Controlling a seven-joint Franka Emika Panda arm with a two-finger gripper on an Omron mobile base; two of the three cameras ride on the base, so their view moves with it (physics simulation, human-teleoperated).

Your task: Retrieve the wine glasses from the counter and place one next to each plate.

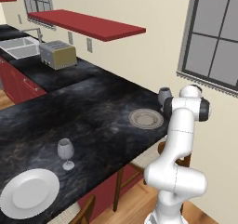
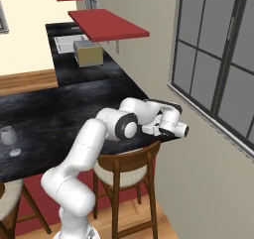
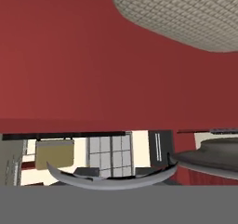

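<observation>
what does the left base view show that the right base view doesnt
Left base view: the white plate at the near corner of the counter, the patterned plate farther along, and a second glass just beyond it, partly behind the arm.
Right base view: a chair with a wooden back tucked under the counter edge, seen whole.
Both: one glass standing upright on the counter, the toaster, the sink and the red shelf.

Toaster beside sink, under red shelf
</observation>
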